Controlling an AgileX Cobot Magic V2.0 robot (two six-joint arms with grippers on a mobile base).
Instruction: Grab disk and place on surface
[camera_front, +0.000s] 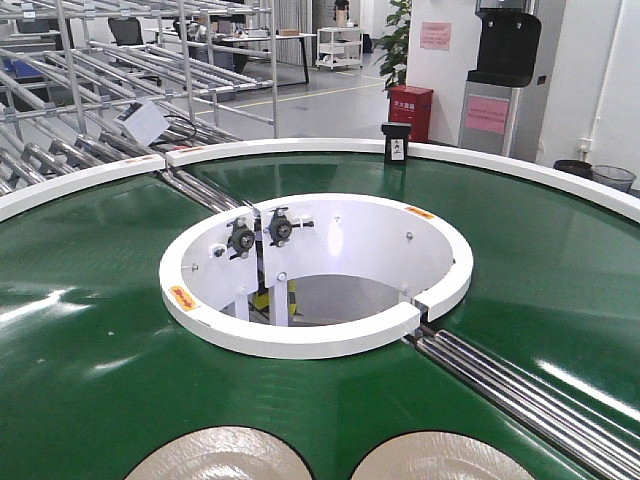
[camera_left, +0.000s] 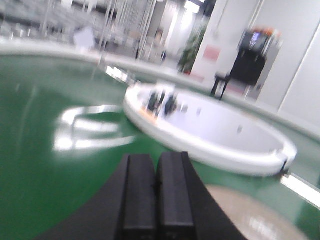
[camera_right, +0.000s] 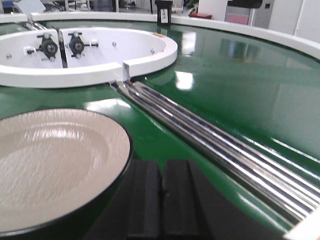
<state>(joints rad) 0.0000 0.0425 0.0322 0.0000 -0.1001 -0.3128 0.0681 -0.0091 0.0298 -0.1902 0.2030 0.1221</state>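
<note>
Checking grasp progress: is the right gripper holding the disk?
No, the right gripper is shut on nothing, and the disk lies beside it on the green belt.

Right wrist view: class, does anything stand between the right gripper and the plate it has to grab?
Nothing visible does. The plate lies flat on the green belt, just left of the right gripper, whose jaws are shut. The metal rollers run off to the right, away from that path.
</note>
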